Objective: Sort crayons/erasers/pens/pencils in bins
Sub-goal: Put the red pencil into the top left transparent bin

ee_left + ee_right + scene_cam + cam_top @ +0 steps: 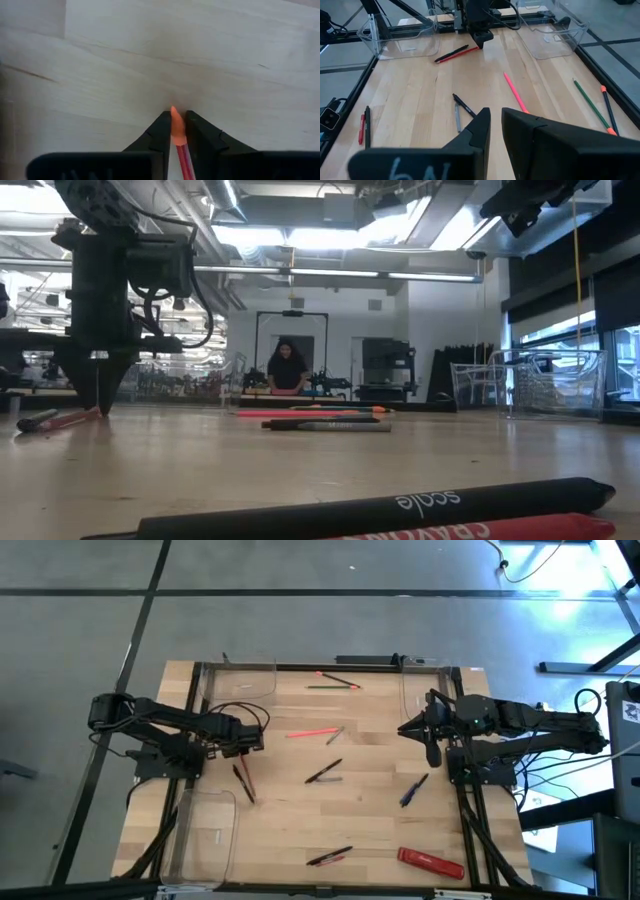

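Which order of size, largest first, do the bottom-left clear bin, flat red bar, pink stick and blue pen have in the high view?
1. clear bin
2. flat red bar
3. pink stick and blue pen: unsure, the stick is longer, the pen thicker.

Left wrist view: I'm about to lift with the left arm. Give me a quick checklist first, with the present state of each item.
1. Red crayon sits between the left gripper fingers: ok.
2. Only the crayon is in the grip, no second stick between the fingers: ok.
3. Black pencil lying alongside is free of the fingers: ok.
4. Crayon off the table: not ok, it lies on the wood.
5. Clear bin near the left arm is unobstructed: ok.
6. Right gripper waits at the table's right side, holding nothing: ok.
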Robot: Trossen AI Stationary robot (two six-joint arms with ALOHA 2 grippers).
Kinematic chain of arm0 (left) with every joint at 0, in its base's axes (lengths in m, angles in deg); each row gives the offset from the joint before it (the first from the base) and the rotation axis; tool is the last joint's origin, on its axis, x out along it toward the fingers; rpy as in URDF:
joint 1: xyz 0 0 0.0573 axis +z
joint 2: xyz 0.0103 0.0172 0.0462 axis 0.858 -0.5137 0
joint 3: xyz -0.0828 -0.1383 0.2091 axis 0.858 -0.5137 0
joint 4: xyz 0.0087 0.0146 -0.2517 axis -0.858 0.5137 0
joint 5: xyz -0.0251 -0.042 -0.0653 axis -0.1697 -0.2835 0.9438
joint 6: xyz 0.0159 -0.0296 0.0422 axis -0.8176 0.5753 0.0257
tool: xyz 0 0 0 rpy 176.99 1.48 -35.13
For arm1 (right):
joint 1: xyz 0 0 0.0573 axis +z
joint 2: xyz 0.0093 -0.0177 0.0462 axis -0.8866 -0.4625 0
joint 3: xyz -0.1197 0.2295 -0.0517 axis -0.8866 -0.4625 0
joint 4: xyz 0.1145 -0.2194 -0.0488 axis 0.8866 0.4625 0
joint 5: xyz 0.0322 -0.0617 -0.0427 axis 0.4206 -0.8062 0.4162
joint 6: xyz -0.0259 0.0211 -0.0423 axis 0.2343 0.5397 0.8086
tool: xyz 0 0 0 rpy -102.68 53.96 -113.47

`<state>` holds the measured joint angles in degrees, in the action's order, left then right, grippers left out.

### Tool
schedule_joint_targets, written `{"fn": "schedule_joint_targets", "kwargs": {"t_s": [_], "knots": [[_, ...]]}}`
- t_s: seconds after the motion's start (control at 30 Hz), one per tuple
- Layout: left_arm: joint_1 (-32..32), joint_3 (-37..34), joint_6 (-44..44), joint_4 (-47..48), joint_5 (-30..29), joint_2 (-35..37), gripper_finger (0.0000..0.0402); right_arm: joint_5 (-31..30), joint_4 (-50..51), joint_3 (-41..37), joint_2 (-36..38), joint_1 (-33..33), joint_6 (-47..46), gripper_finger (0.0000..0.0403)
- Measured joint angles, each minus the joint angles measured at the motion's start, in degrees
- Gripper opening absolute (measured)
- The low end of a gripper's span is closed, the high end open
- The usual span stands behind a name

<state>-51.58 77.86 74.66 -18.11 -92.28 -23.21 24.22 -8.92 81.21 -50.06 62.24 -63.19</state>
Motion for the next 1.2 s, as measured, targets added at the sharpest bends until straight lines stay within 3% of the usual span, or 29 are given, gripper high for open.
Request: {"fn": "schedule_joint_targets", "kwargs": {"t_s": [0.17,0.47,0.7,1.03,1.2], "knots": [[0.0,0.0,0.0,0.1,-0.4,0.0,0.0008,0.0,0.0,0.0,0.0,0.0,-0.1,0.0051],[0.0,-0.2,0.0,-0.4,-0.6,0.8,0.0004,0.0,0.0,0.0,0.0,0.0,-0.2,0.0051],[0.1,-0.5,-0.4,-3.1,-2.0,5.4,0.0005,0.0,0.0,0.0,0.0,0.0,-0.2,0.0051],[0.1,-0.3,-7.3,-11.5,-5.0,13.7,0.0007,-0.4,0.0,0.0,0.0,0.0,-0.2,0.0051],[1.1,3.2,-16.8,-11.8,-6.9,16.9,0.0004,-0.4,0.0,0.0,0.0,0.0,-0.3,0.0051]]}}
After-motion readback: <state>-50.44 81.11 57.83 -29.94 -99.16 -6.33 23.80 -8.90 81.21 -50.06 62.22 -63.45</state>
